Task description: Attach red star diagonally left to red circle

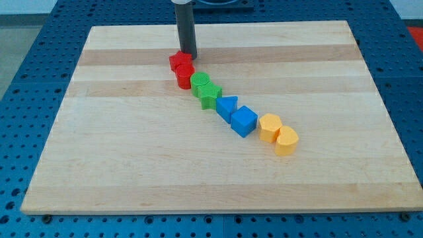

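Note:
The red star (180, 61) sits on the wooden board, touching the red circle (185, 76) at the circle's upper left. My tip (189, 53) stands just above and to the right of the red star, touching or nearly touching it. The red circle heads a diagonal chain of blocks running toward the view's lower right.
The chain continues with a green circle (200, 82), a green star (210, 94), a blue triangle (226, 106), a blue cube (244, 121) and two yellow blocks (269, 126) (286, 141). The wooden board (132, 158) lies on a blue pegboard table.

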### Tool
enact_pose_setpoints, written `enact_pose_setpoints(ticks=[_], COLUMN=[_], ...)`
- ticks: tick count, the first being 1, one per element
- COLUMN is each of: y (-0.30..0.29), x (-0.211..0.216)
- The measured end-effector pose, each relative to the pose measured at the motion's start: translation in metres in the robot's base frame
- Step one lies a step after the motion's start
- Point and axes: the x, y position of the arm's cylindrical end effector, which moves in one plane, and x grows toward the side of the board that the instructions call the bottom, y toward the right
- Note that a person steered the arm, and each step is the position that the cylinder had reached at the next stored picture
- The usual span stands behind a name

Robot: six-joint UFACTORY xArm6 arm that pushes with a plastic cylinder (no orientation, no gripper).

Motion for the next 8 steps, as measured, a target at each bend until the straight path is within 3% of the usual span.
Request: enact_pose_setpoints(ticks=[2, 3, 4, 6, 8], y=[0.042, 0.059, 0.043, 0.037, 0.019], x=[-0.001, -0.026, -0.027, 0.018, 0.021])
